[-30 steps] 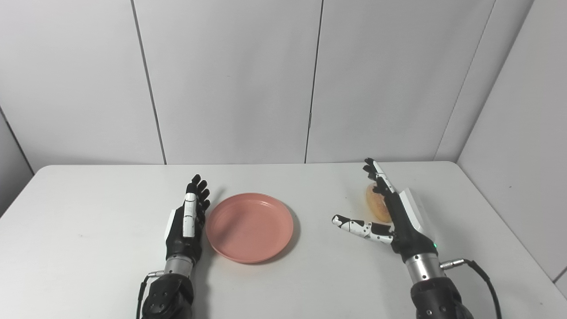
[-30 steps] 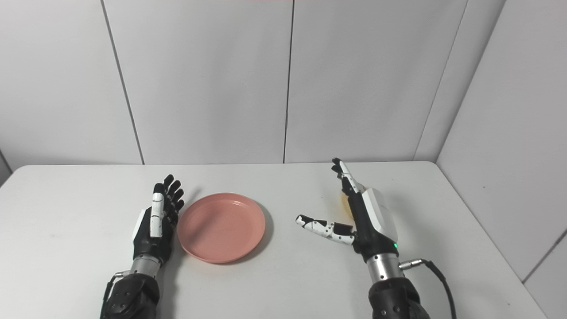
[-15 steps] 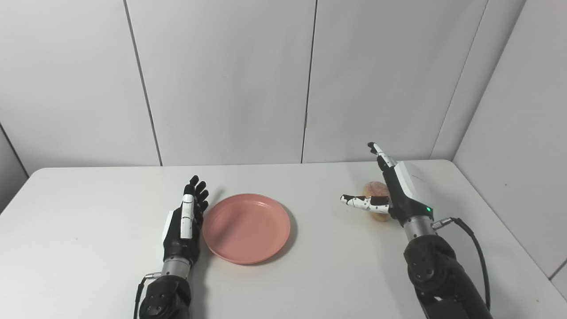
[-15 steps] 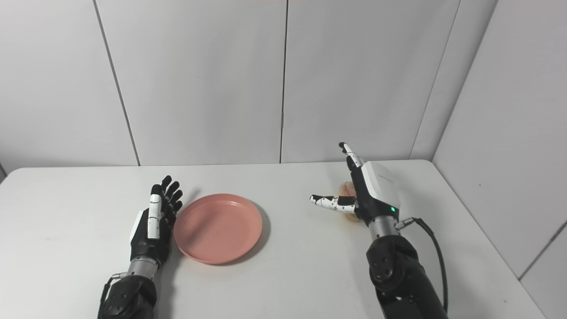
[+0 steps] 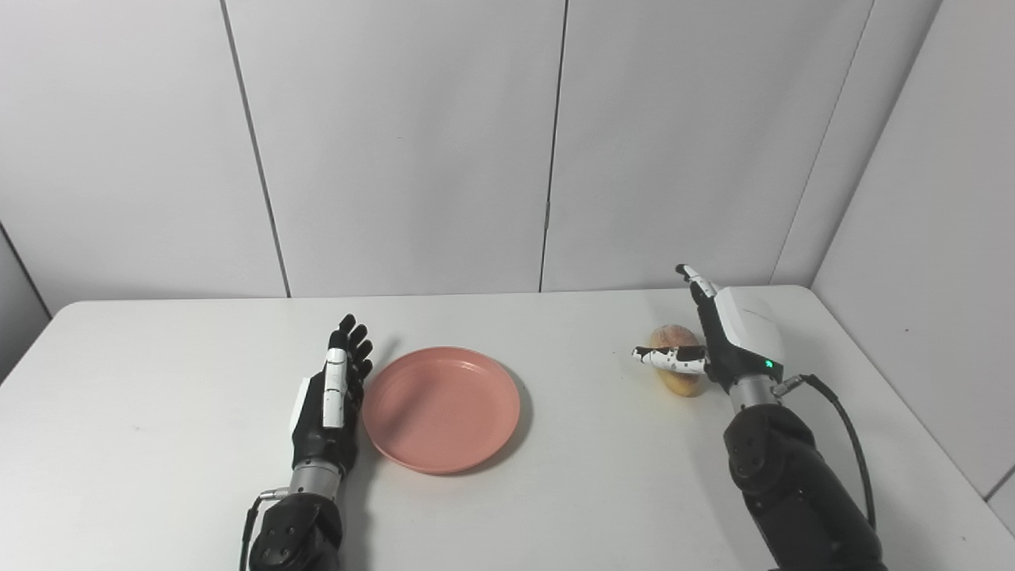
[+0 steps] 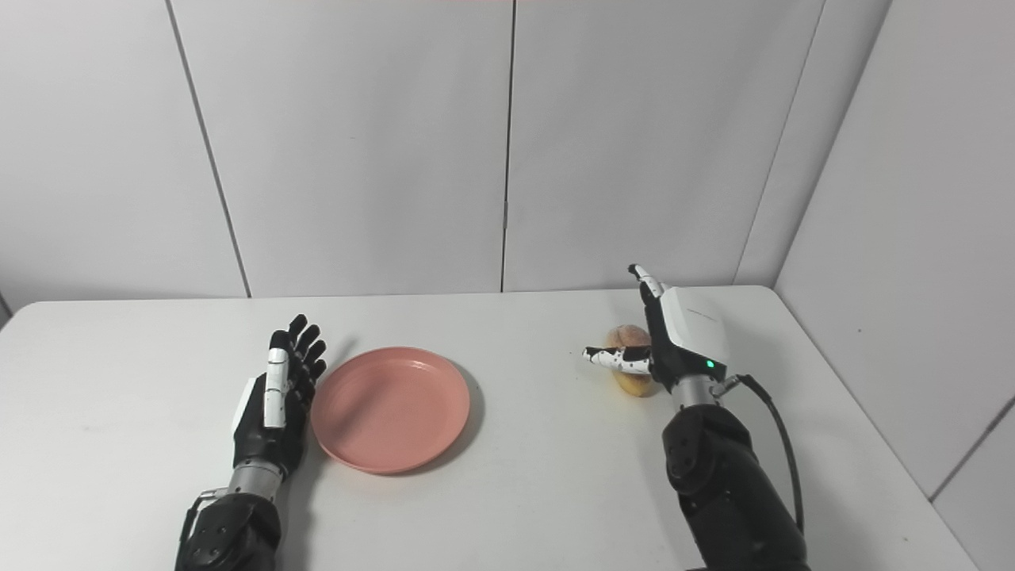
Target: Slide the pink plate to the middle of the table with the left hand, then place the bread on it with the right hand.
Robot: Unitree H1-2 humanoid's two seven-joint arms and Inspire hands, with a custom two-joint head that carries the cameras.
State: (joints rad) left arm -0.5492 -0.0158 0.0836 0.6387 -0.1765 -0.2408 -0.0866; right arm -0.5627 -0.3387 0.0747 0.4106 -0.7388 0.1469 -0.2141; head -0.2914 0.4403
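A pink plate (image 5: 442, 408) lies on the white table (image 5: 158, 412), a little left of its middle. My left hand (image 5: 331, 396) stands on edge against the plate's left rim, fingers straight and open. A golden-brown bread roll (image 5: 676, 358) rests at the right side of the table. My right hand (image 5: 725, 337) hovers just right of the bread, open. Its thumb crosses in front of the roll and its fingers point away. The hand hides the roll's right part.
Grey wall panels (image 5: 396, 143) stand behind the table, and another panel runs along its right edge. A black cable (image 5: 840, 420) hangs from the right wrist. Bare tabletop lies between the plate and the bread.
My right hand has moved forward and right, to the bread's right side. The left hand and plate have stayed put. The camera shifted slightly at first.
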